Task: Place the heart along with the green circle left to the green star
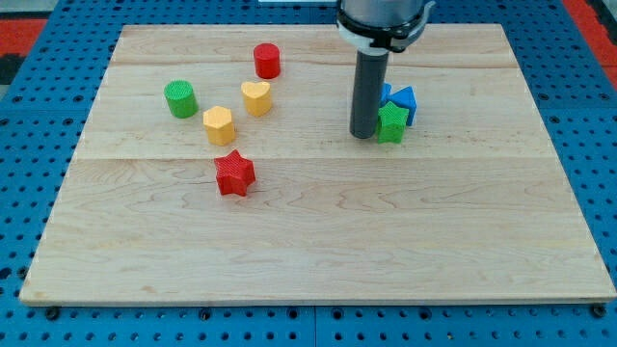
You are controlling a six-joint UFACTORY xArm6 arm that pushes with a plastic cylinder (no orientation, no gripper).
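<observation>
Your tip [363, 135] stood just left of the green star [391, 123], seemingly touching it, holding nothing. The yellow heart [255, 97] lay well toward the view's left, the green circle [180, 98] farther left still.

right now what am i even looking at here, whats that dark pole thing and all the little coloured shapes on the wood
This is one camera picture looking down at a wooden board. The dark pole is the end of a robot arm. It grips nothing; its lower end, my tip, slides on the board and pushes blocks.

The tip sits right beside the green star, on the star's left in the view. Behind the star are blue blocks, partly hidden.

Toward the view's left lie a green circle, a yellow heart, a yellow hexagon, a red cylinder and a red star. Nothing is held; the heart and green circle lie far from the green star.
</observation>
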